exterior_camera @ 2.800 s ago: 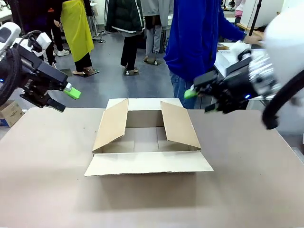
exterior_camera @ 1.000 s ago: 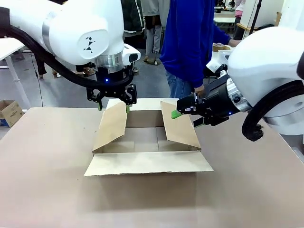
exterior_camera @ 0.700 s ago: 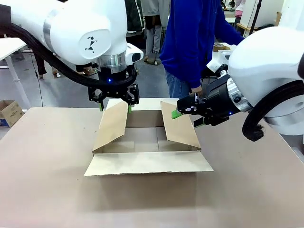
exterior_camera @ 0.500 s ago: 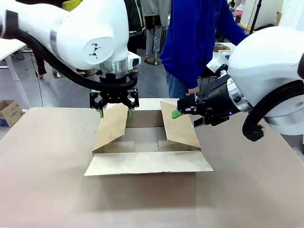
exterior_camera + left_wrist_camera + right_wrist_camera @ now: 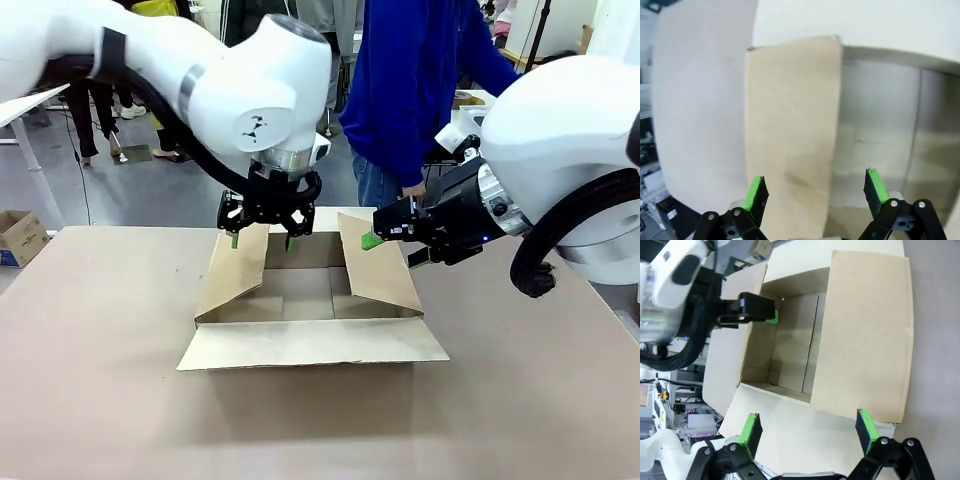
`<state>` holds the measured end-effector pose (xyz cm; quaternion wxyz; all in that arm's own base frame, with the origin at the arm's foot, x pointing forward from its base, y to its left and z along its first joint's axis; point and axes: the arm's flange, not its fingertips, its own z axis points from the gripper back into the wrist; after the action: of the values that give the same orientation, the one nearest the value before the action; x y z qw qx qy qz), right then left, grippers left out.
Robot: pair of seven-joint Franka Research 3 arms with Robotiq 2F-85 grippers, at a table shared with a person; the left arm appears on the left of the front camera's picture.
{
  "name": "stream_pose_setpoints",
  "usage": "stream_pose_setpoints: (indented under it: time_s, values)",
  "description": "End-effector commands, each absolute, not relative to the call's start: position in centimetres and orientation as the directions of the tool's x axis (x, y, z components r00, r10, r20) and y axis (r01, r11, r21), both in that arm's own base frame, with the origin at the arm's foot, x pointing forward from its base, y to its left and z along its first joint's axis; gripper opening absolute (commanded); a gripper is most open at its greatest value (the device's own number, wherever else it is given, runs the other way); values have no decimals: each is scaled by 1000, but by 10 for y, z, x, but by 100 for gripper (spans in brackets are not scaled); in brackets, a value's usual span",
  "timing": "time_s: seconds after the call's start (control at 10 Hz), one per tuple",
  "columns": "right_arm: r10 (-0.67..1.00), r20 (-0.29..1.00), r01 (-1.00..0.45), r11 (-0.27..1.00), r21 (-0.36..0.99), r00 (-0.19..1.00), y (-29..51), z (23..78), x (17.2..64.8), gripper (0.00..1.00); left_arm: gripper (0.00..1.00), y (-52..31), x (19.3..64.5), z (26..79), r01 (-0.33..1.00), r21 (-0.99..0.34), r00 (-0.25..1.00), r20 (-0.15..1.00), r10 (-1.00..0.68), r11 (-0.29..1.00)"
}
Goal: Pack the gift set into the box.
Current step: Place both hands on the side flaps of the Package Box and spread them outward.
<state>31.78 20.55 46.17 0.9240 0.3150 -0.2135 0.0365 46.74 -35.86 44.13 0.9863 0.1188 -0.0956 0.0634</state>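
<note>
Table: a plain brown table top (image 5: 90, 400) carries the work; behind it is a grey workshop floor, where a person in a blue jacket (image 5: 410, 90) stands at the far edge.
Box: the big flat cardboard box (image 5: 300, 292) lies open under and between the two grippers, with the bare cardboard bottom showing inside.
Box flaps: the left flap (image 5: 235, 265) and the right flap (image 5: 378, 265) stand up slanted, and the near flap (image 5: 310, 343) is folded out above the table toward the robot.
Left gripper: the left gripper (image 5: 262, 241) points down over the far end of the left flap and its fingers are spread wide.
Left gripper and flap: in the left wrist view the flap runs ahead between the two green pads (image 5: 756, 192), one pad on the outer side and one on the side of the box hollow; I cannot tell if a pad touches the cardboard.
Right gripper: the right gripper (image 5: 392, 251) is at the far end of the right flap, also spread wide and holding nothing.
Right gripper and flap: one green pad is just at the top edge of the flap, and contact is not clear.
Small carton: a small brown carton (image 5: 20, 238) sits on the floor, well apart to the left of the left gripper.
</note>
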Motion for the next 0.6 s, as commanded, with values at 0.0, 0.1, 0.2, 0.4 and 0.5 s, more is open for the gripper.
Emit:
stream_pose_setpoints:
  time_s: [0.0, 0.1, 0.2, 0.4, 0.5]
  values:
    - [-64, 406, -194, 804, 562, 912, 202, 466, 319, 100, 100, -372, 480, 438, -222, 369, 958, 257, 130, 903]
    - [-64, 406, -194, 804, 562, 912, 202, 466, 319, 100, 100, -373, 480, 435, -208, 412, 961, 255, 107, 887]
    - [-64, 406, -194, 804, 562, 912, 202, 466, 319, 100, 100, -373, 480, 433, -207, 441, 962, 256, 99, 873]
    - [-64, 406, -194, 804, 562, 912, 202, 466, 319, 100, 100, -364, 478, 439, -209, 487, 966, 240, 101, 848]
    - [-64, 406, -194, 804, 562, 912, 202, 466, 319, 100, 100, -353, 475, 445, -238, 504, 960, 249, 125, 830]
